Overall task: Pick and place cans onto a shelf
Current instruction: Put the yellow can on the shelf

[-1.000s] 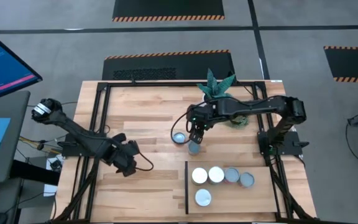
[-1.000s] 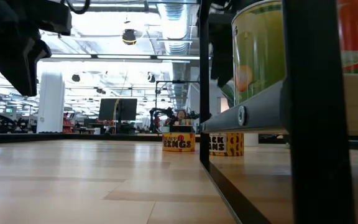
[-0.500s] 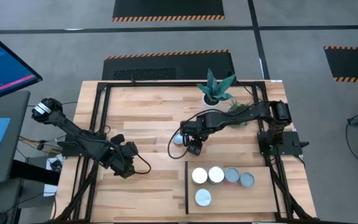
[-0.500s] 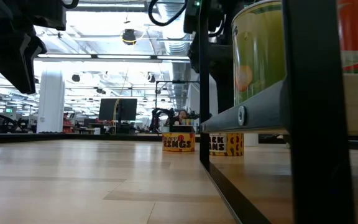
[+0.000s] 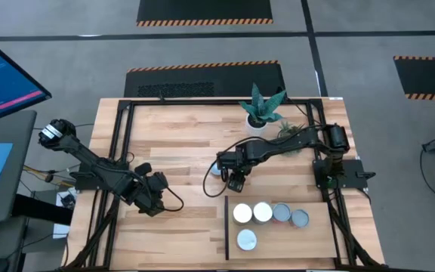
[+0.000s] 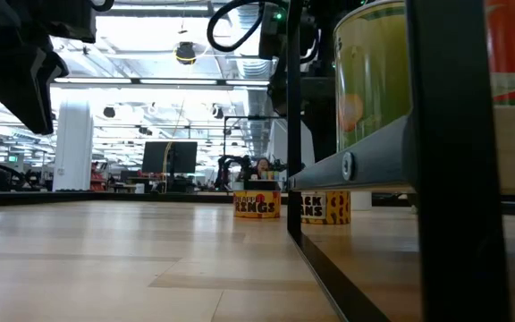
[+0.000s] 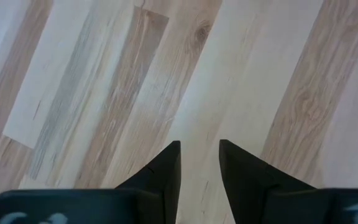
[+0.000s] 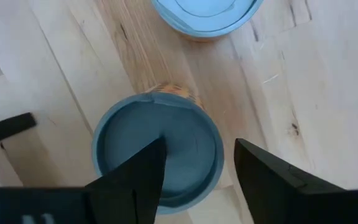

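So the right gripper (image 8: pixel 194 180) is sitting right over a can (image 8: pixel 157 146) on the bare tabletop (image 5: pixel 172 143), fingers spread apart with nothing clamped. In the wrist view the blue-grey lid shows between and behind the 2 dark fingers, so it looks lined up for a straight-down grab, though I can't tell whether the fingers reach the sides yet. A 2nd can (image 8: pixel 207 15) stands just past it, close but apart, which is probably why the gripper comes from above instead of from the side.

From above, that gripper (image 5: pixel 235 180) is near the table's middle, and the 2nd can (image 5: pixel 216 169) peeks out at about 10 o'clock from it. The arm stretches low and long from its base around 3 o'clock, elbow dropped, wrist pointing down.

The shelf (image 5: pixel 316 242) lies at roughly 5 o'clock from the gripper, black strip on the left edge, with 5 cans (image 5: pixel 262 213) on it already. So I'd guess 2 are left to move.

The left gripper (image 5: pixel 155 198) is parked way over at 8 o'clock, fingers slightly parted over plain wood, holding nothing. A potted plant (image 5: pixel 261 107) sits at 12 o'clock, out of the way.
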Controlling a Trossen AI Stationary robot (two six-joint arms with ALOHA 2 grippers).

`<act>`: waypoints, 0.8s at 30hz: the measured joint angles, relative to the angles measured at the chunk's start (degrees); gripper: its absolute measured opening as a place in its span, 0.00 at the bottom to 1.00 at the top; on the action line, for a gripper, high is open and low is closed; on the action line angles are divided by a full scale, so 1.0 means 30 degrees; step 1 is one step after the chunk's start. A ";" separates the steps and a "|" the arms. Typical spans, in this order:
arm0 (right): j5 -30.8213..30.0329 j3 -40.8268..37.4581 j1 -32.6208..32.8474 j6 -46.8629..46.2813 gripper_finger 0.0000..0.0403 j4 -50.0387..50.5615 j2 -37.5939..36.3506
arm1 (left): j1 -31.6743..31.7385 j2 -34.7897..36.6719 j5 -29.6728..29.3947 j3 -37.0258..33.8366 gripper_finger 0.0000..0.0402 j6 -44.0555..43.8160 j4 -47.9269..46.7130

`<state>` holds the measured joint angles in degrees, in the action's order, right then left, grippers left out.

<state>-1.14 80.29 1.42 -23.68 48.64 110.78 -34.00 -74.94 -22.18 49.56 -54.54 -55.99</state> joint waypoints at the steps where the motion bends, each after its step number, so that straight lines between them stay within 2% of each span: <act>1: 0.0038 -0.0001 -0.0036 -0.0196 0.51 0.0007 0.0000 | 0.0000 0.0000 -0.0129 0.0000 0.25 0.0009 0.0000; 5: 0.0482 -0.0022 -0.0176 -0.1035 0.37 -0.0029 0.0015 | 0.0000 0.0000 -0.0580 0.0000 0.25 -0.0009 0.0000; 11: 0.0399 -0.0022 -0.0237 -0.1605 0.10 -0.0138 0.0015 | 0.0000 -0.0007 -0.0846 0.0000 0.25 -0.0016 0.0007; 13: 0.0377 -0.0015 -0.0237 -0.1605 0.03 -0.0143 0.0015 | 0.0000 -0.0007 -0.0856 0.0000 0.25 -0.0016 0.0059; 20: -0.0206 0.0869 -0.0007 -0.1509 0.01 0.1003 0.0124 | 0.0000 -0.0007 -0.0873 0.0000 0.25 -0.0220 0.0157; 24: -0.1614 0.2578 0.0400 -0.1447 0.01 0.2883 -0.0204 | 0.0000 -0.0007 -0.0898 0.0000 0.25 -0.0226 0.0154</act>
<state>-5.98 88.02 2.62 -28.02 57.29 110.17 -34.00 -74.96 -24.87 49.56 -55.22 -55.52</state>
